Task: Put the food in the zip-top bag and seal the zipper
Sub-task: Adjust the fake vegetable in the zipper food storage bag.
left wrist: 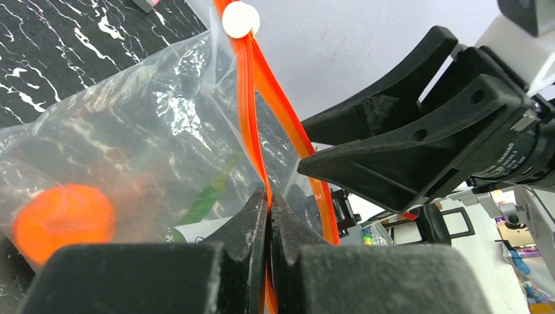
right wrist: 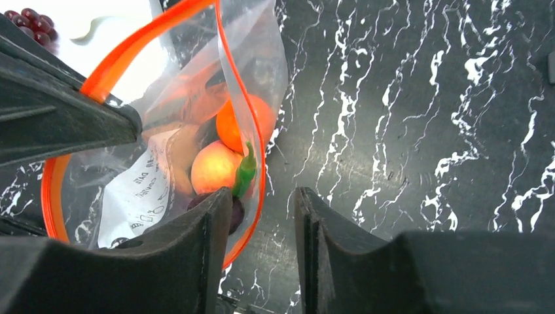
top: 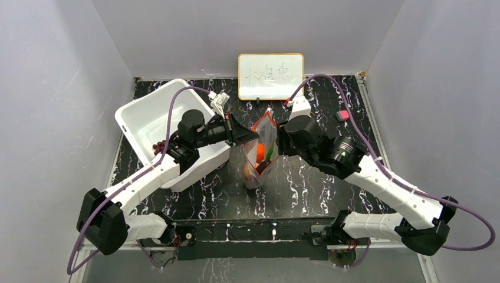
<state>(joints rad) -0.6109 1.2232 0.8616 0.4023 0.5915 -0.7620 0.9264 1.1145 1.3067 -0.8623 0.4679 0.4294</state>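
Note:
The zip-top bag (top: 260, 152) stands upright at the table's middle, mouth up. My left gripper (top: 250, 137) pinches its left rim. In the left wrist view, that gripper (left wrist: 269, 196) is shut on the red-orange zipper (left wrist: 245, 104). My right gripper (top: 278, 141) is at the bag's right side. Its jaws (right wrist: 263, 192) stand open, and the zipper strip (right wrist: 256, 163) runs through the gap close to the left finger. Food lies inside the bag: an orange fruit (right wrist: 239, 122), a peach-coloured one (right wrist: 211, 167), a green bit (right wrist: 245, 173) and a dark purple piece (right wrist: 233, 213). A grape bunch (top: 158, 147) sits in the bin.
A white plastic bin (top: 144, 118) stands to the left of the bag, under the left arm. A small whiteboard (top: 270, 76) leans on the back wall. A small pink object (top: 342, 114) lies at the back right. Grey walls close in both sides.

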